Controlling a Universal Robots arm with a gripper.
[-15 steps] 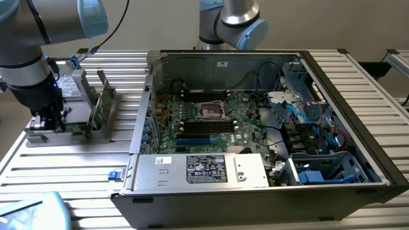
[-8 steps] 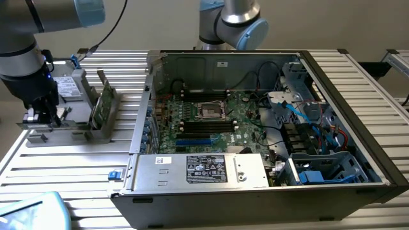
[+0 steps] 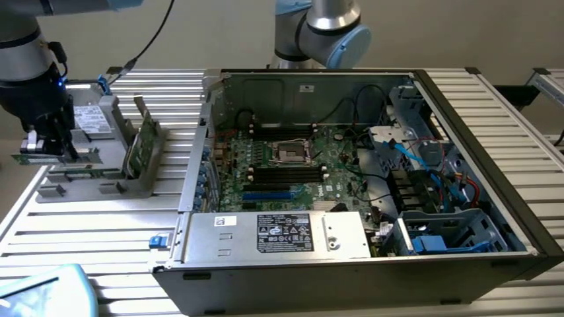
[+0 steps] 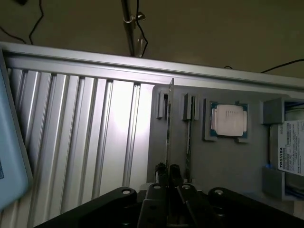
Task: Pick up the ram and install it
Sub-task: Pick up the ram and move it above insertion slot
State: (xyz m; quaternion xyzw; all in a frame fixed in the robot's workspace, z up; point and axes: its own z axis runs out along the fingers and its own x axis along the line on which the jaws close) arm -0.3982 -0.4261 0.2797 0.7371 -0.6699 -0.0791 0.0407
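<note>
The ram (image 3: 25, 159) is a thin green stick lying level just above the grey parts tray (image 3: 88, 188) at the exterior view's left. My gripper (image 3: 44, 146) is shut on it from above. In the wrist view the ram (image 4: 169, 123) appears edge-on as a narrow strip running away from my gripper (image 4: 168, 171), over the tray's empty holder slots (image 4: 162, 105). The open computer case (image 3: 480, 99) lies in the middle of the table, with the motherboard's dark memory slots (image 3: 284, 174) facing up, well to the exterior view's right of the gripper.
A broader green expansion card (image 3: 142, 142) stands upright in the tray beside the gripper. The tray also holds a silver CPU (image 4: 229, 119) and a labelled hard drive (image 4: 289, 149). A second robot arm (image 3: 321, 30) rises behind the case. A pale blue object (image 3: 39, 290) sits at the table's near corner.
</note>
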